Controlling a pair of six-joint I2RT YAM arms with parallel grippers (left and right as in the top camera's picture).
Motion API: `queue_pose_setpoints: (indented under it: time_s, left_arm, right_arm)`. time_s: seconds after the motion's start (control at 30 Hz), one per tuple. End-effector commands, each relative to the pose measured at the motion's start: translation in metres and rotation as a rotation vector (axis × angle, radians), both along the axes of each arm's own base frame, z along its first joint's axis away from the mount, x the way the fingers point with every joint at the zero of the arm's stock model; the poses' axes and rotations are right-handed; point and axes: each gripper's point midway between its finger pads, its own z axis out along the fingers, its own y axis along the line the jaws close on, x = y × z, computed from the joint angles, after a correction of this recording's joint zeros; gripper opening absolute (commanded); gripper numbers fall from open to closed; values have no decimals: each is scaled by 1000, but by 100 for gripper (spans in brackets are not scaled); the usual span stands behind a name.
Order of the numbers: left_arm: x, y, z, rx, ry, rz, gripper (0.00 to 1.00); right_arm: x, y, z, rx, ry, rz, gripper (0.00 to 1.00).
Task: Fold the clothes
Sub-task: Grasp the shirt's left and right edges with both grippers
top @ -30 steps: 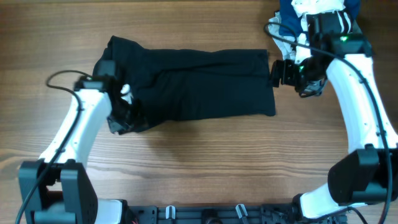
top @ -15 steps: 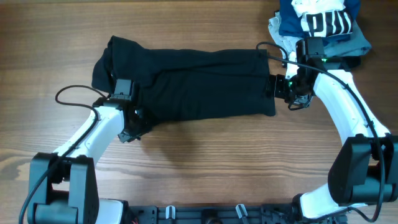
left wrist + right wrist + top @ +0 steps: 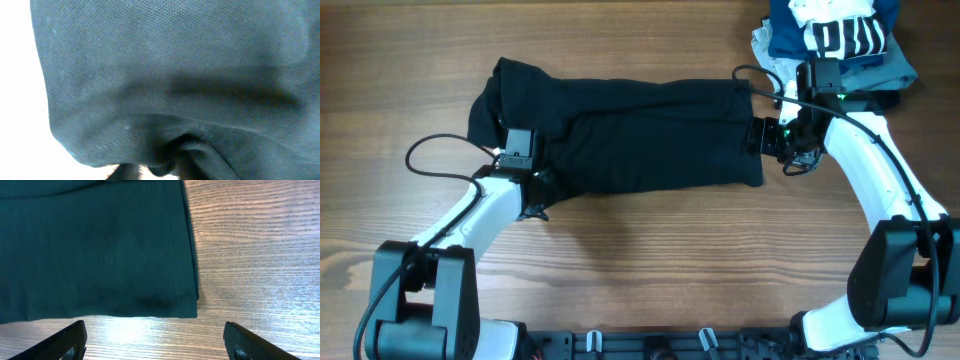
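- Black shirt (image 3: 650, 135) lies as a long folded band across the table (image 3: 640, 260), its left end bunched.
- Right gripper (image 3: 763, 136) — fingers spread, empty, at the band's right edge; lower squarely so you pinch every layer.
- Left gripper (image 3: 532, 192) is buried in fabric at the near-left edge — its hold cannot be told; confirm before lifting.

We take this for robot lab bench, not home: wood-grain table (image 3: 640, 280), left arm (image 3: 460, 225) and right arm (image 3: 885, 180) rising from black rail (image 3: 650, 345) at near edge, loose cable (image 3: 425, 150), heap of spare garments (image 3: 840, 35) in far right corner.
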Motion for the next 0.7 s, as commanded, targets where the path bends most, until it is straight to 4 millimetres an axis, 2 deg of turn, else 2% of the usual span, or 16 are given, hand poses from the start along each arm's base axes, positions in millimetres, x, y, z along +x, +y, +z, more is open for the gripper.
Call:
queue_pose_setpoints:
  time_s: [0.0, 0.1, 0.17, 0.3, 0.47, 0.57, 0.67]
  left_arm:
    - [-8, 6, -11, 39, 33, 6, 4]
    - [-9, 6, -10, 39, 37, 5, 4]
    - [-12, 5, 1, 36, 66, 0, 4]
    - [-13, 6, 48, 54, 119, -53, 4]
    - [-26, 7, 106, 68, 203, -80, 4]
    - [-28, 8, 115, 73, 214, -111, 4]
    - [-14, 6, 113, 79, 171, -143, 4]
  right_arm:
    - [0, 4, 1, 19, -2, -5, 88]
    - [0, 4, 1, 19, -2, -5, 88]
    - [-1, 4, 1, 19, 0, -5, 88]
    - [-3, 4, 0, 20, 11, -14, 88]
    - [-8, 4, -1, 17, 32, -3, 88]
    - [-9, 4, -1, 17, 34, -4, 88]
    - [-8, 4, 0, 17, 29, -4, 88]
